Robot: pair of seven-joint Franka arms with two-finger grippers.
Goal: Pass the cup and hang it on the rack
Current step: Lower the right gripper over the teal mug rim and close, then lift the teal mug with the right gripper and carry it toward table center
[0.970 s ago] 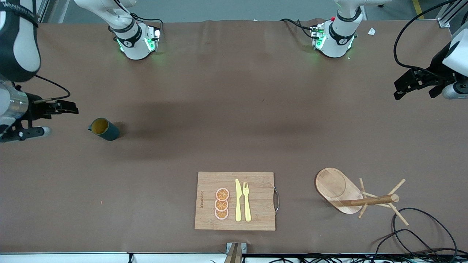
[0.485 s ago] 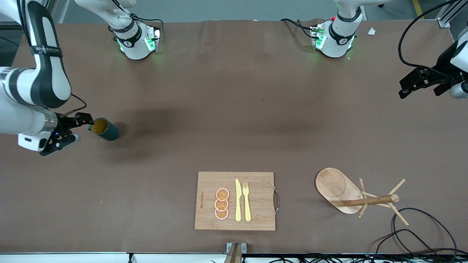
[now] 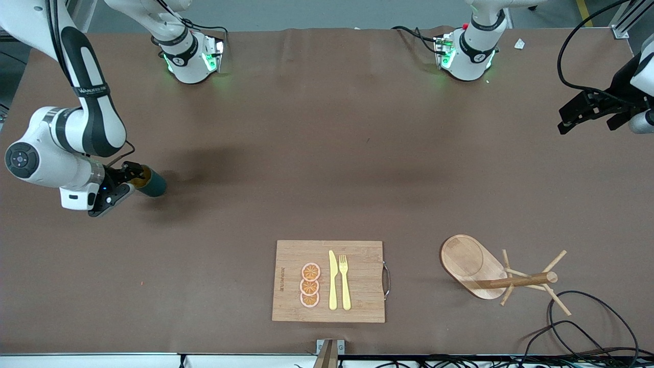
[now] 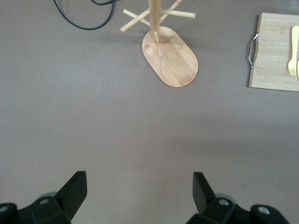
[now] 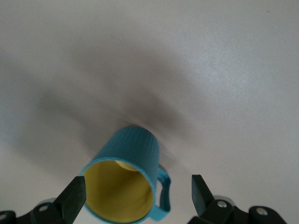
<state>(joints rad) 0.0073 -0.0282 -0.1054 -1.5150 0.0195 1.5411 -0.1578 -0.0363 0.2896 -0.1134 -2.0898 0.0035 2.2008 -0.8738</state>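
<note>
Right end effector (image 5: 135, 196) apart around cup (image 5: 127, 177) rim, contact unclear; left end effector (image 4: 140, 192) apart over bare table edge.

Robotics lab: bolted arm bases (image 3: 190, 59), cables (image 3: 587, 327).

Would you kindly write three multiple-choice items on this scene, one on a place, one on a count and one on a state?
1. Where does the rack stand?
A. toward the left arm's end of the table
B. on the cutting board
C. beside the cup

2. How many orange slices lie on the cutting board?
A. one
B. three
C. five

3. How is the right gripper?
A. shut above the rack
B. holding the fork
C. open around the cup

Key: 1 A, it stands below the left gripper in the front view; 2 B, three in a row; 3 C, fingers flank the rim.
</note>
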